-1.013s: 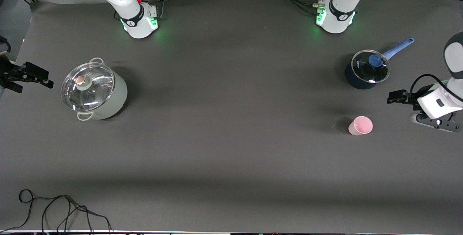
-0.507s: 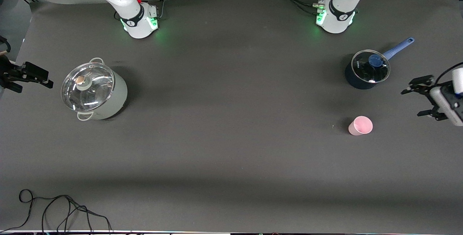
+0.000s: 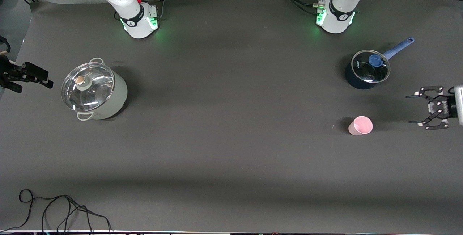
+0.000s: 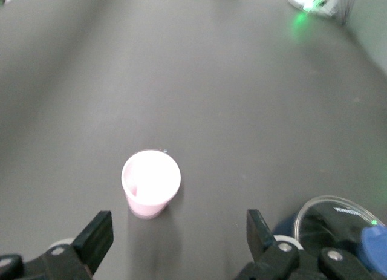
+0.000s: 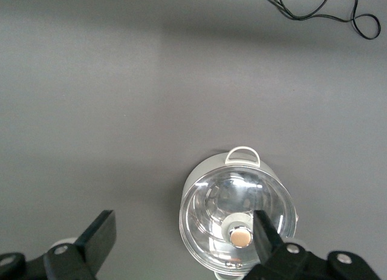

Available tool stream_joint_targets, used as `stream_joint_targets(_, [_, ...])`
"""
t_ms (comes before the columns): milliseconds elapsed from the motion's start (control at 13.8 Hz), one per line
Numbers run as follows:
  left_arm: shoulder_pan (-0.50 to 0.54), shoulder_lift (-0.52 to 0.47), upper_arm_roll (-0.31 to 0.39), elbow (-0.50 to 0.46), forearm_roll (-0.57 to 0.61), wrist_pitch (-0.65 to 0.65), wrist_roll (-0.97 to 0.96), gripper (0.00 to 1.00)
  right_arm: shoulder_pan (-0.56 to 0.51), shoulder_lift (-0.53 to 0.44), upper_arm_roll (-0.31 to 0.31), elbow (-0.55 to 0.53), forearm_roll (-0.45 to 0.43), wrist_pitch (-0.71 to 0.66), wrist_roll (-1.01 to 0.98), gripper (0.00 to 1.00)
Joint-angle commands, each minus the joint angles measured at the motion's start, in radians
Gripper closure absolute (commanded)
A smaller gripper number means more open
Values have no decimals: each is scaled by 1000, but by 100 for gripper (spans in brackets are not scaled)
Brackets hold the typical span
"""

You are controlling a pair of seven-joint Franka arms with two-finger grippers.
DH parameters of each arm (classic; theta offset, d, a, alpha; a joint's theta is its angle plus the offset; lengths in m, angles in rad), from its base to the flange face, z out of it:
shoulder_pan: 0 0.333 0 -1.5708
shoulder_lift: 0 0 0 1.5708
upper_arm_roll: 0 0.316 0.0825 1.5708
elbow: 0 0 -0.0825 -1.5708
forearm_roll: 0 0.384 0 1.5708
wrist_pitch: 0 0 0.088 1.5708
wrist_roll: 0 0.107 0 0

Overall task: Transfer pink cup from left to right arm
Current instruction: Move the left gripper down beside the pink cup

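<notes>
The dark grey table carries three vessels. The largest, a pale green stockpot with a glass lid and a round knob, stands toward the right arm's end. A dark blue saucepan with a glass lid and a blue handle stands toward the left arm's end, farther from the front camera than the pink cup. The cup stands upright on the table, mouth up, touching nothing, near the saucepan but apart from it.

The left gripper hangs well above the table edge at the left arm's end, its body slanting down and its fingers pointing toward the cup. Those fingers are spread wide with nothing between them. The cup sits well apart from the tips; in the left wrist view it lies ahead of the gap between the two fingers, slightly closer to one of them, with the saucepan's lid beside the other.

The right gripper waits over the table edge at the right arm's end, beside the stockpot. In the right wrist view its fingers are also apart and bare, with the stockpot below them.

A black cable lies coiled at the table corner nearest the front camera.
</notes>
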Motion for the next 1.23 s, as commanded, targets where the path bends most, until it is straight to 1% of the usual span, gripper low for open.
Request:
stream_joint_targets(0, [50, 152, -14, 101, -95, -82, 151, 2, 2, 11, -3, 27, -4, -18, 16, 0])
stream_joint_targets(145, [52, 197, -14, 101, -153, -83, 289, 2, 2, 11, -4, 27, -4, -18, 16, 0])
stream_joint_targets(507, [87, 298, -19, 102, -206, -85, 455, 1, 2, 12, -4, 25, -4, -18, 16, 0])
stream_joint_targets(651, [96, 340, -22, 102, -218, -85, 461, 1, 0, 12, -3, 24, -4, -18, 16, 0])
stream_joint_targets(796, [129, 384, -56, 102, -247, -83, 461, 1, 0, 12, -3, 24, -4, -18, 16, 0])
stream_joint_targets(941, [146, 420, -73, 102, -285, -83, 461, 1, 0, 12, -4, 24, -2, -18, 16, 0])
stream_joint_targets(1013, [146, 430, -73, 102, -311, -83, 461, 1, 0, 12, -4, 24, -2, -18, 16, 0])
stream_joint_targets(1158, [135, 444, -76, 102, -322, -74, 461, 1, 0, 12, -4, 24, -4, -18, 16, 0])
